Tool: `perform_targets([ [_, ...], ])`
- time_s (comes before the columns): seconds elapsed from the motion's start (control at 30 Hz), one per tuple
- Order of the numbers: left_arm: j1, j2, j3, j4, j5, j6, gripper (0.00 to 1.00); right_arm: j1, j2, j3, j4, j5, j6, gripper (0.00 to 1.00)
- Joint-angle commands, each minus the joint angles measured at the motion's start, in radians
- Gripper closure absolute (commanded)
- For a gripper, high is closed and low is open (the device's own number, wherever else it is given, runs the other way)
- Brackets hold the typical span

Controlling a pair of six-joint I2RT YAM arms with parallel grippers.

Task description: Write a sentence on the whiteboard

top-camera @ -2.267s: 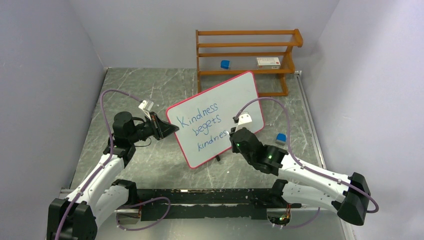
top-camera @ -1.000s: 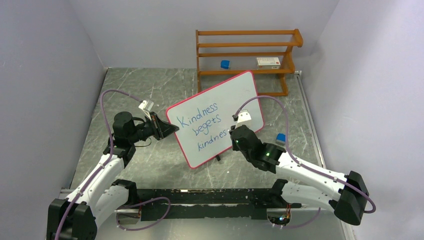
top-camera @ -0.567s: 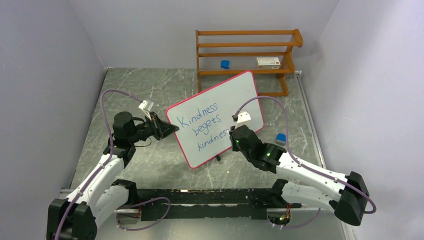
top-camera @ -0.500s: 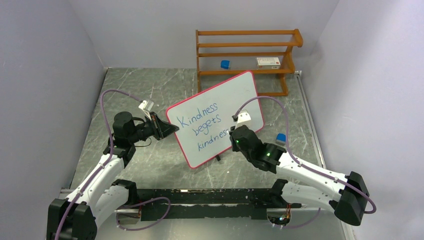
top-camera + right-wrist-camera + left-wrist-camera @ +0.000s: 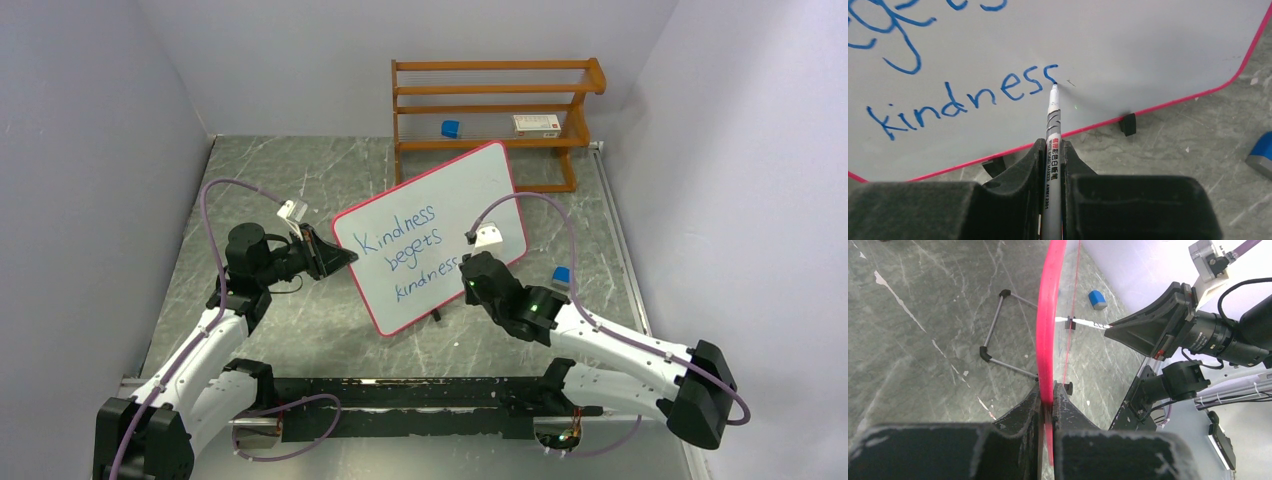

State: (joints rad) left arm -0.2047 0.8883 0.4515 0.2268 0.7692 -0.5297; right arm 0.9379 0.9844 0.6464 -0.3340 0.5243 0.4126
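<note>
The whiteboard [image 5: 470, 200], white with a red-pink rim, stands tilted on the table's middle. The sentence [image 5: 400, 253] runs in three blue lines, "Kindness begets kindness". My left gripper [image 5: 345, 258] is shut on the board's left rim [image 5: 1048, 360]. My right gripper [image 5: 465, 272] is shut on a white marker [image 5: 1052, 130]. The marker's tip touches the board just after the last "s" of the bottom line [image 5: 968, 97]. In the left wrist view the marker [image 5: 1088, 324] meets the board's face from the right.
A wooden rack [image 5: 495, 115] stands behind the board, holding a blue block [image 5: 451, 128] and a small white box [image 5: 536, 124]. A blue and grey eraser lies on the table right of my right arm [image 5: 1260, 155]. The board's wire stand [image 5: 998, 335] rests behind it.
The last word has grown from "kindnes" to "kindness". My right gripper has shifted a little right and down along the bottom line. The left arm has not moved.
</note>
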Motion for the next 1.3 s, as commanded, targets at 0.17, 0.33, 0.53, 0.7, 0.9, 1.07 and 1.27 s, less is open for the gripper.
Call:
perform_targets([
  [0.17, -0.001, -0.005, 0.027, -0.025, -0.038, 0.026, 0.95, -0.010, 0.016, -0.006, -0.037, 0.019, 0.019, 1.00],
  [0.33, -0.001, -0.002, 0.027, -0.023, -0.037, 0.025, 0.95, -0.009, 0.003, -0.010, -0.010, -0.032, 0.001, 1.00],
  [0.53, -0.001, -0.001, 0.026, -0.019, -0.036, 0.023, 0.95, -0.009, -0.001, -0.006, 0.005, -0.068, -0.013, 1.00],
  [0.7, -0.001, -0.001, 0.027, -0.021, -0.040, 0.024, 0.95, -0.008, -0.017, -0.002, -0.011, -0.039, -0.007, 1.00],
  [0.9, -0.001, -0.005, 0.029, -0.035, -0.051, 0.030, 0.95, -0.010, -0.053, -0.004, -0.031, 0.028, 0.008, 1.00],
  [1.07, -0.001, -0.005, 0.033, -0.045, -0.056, 0.034, 0.95, -0.016, -0.053, -0.009, -0.044, 0.066, 0.027, 1.00],
  [1.27, -0.001, -0.007, 0.035, -0.057, -0.056, 0.039, 0.95, -0.034, -0.043, -0.024, -0.010, 0.062, 0.031, 1.00],
])
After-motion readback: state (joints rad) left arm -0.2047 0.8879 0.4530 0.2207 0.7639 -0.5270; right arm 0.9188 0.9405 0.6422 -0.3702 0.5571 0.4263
